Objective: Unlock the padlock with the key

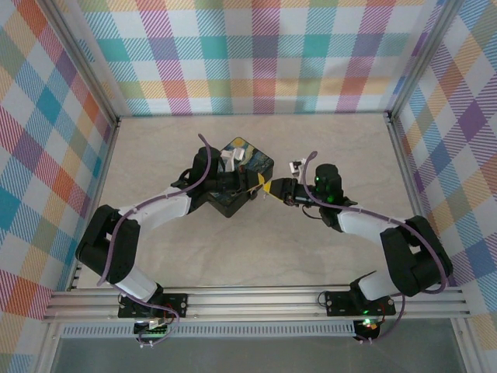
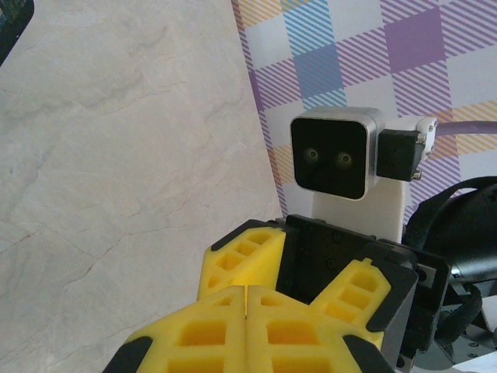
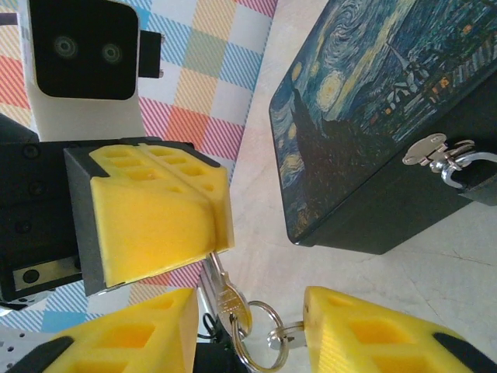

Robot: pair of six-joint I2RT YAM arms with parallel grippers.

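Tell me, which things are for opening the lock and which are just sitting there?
For the job:
key with its rings, pinched in the shut left gripper; open right gripper, a finger on either side of the rings; padlock shackle at the hasp of the painted tin box.

Just there:
table; checked walls.
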